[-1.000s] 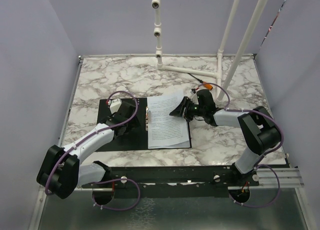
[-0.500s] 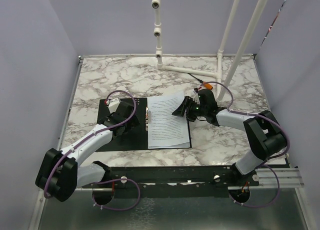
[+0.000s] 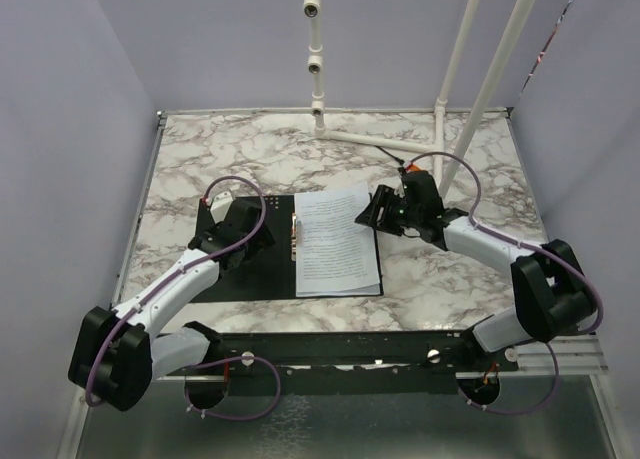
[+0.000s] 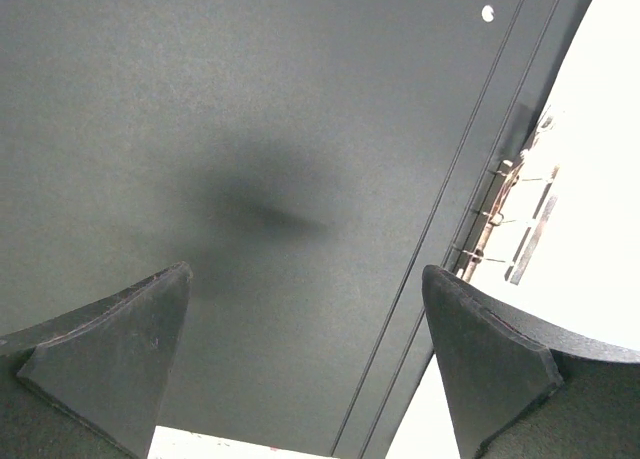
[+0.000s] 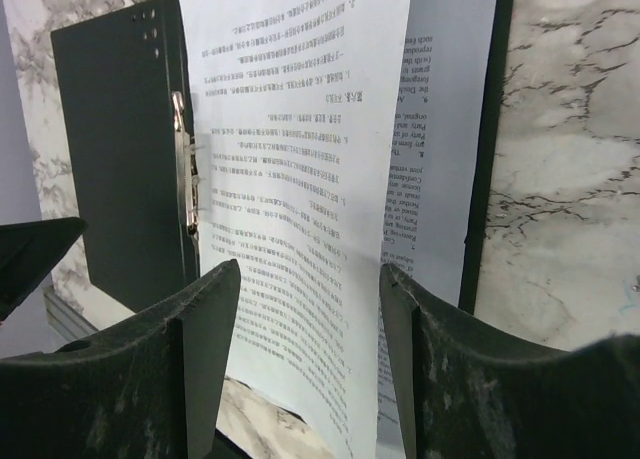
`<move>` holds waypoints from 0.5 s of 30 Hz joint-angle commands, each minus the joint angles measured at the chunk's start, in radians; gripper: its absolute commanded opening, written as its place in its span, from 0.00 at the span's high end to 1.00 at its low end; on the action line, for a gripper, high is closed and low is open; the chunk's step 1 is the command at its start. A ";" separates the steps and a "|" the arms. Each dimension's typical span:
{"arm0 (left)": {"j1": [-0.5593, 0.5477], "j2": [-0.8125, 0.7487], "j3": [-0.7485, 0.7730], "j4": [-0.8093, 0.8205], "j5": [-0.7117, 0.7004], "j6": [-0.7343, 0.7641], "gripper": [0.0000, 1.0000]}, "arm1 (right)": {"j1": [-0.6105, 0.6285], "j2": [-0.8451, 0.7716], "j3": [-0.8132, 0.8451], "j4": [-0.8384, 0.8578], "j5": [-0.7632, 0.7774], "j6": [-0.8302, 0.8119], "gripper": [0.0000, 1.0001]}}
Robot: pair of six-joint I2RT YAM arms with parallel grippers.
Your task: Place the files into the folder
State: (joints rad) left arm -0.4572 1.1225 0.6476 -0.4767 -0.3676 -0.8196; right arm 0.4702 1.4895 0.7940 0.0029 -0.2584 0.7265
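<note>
Two arms are over the open folder [image 3: 270, 279], which lies flat on the marble surface [image 3: 250, 154] with its black inside facing up. The files [image 3: 335, 244] rest on the folder's right half, just right of the metal spine clip [image 3: 294, 234]. From the right wrist camera I see the top sheet sitting askew on the one below it, with one long edge bowed upward.

My left end effector [image 3: 250, 241] hangs over the bare left flap, released, its fingers spread wide with only black cover between them in the wrist view [image 4: 305, 274]. The clip [image 4: 495, 214] shows off to one side there.

My right end effector [image 3: 372, 211] sits at the far right corner of the files, also released. Its fingers stand apart, and the printed pages [image 5: 300, 149] show through the gap [image 5: 308, 271]. I cannot tell whether a fingertip touches the paper.

White pipe framing [image 3: 380, 139] stands at the far side of the surface.
</note>
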 commanded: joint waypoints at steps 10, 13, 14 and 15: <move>0.038 -0.092 0.108 -0.095 -0.010 0.087 0.01 | 0.037 -0.200 0.113 -0.228 0.218 -0.111 0.37; 0.039 -0.116 0.134 -0.102 0.007 0.135 0.01 | 0.097 -0.197 0.168 -0.268 0.274 -0.121 0.37; 0.039 -0.126 0.143 -0.101 0.016 0.154 0.01 | 0.125 -0.189 0.188 -0.278 0.298 -0.123 0.37; 0.040 -0.136 0.151 -0.101 0.025 0.181 0.01 | 0.151 -0.179 0.209 -0.285 0.322 -0.124 0.37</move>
State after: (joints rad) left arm -0.4244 1.0340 0.7471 -0.5541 -0.3668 -0.7372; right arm 0.5404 1.3014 0.9291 -0.2008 -0.0570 0.6353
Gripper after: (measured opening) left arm 0.990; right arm 0.633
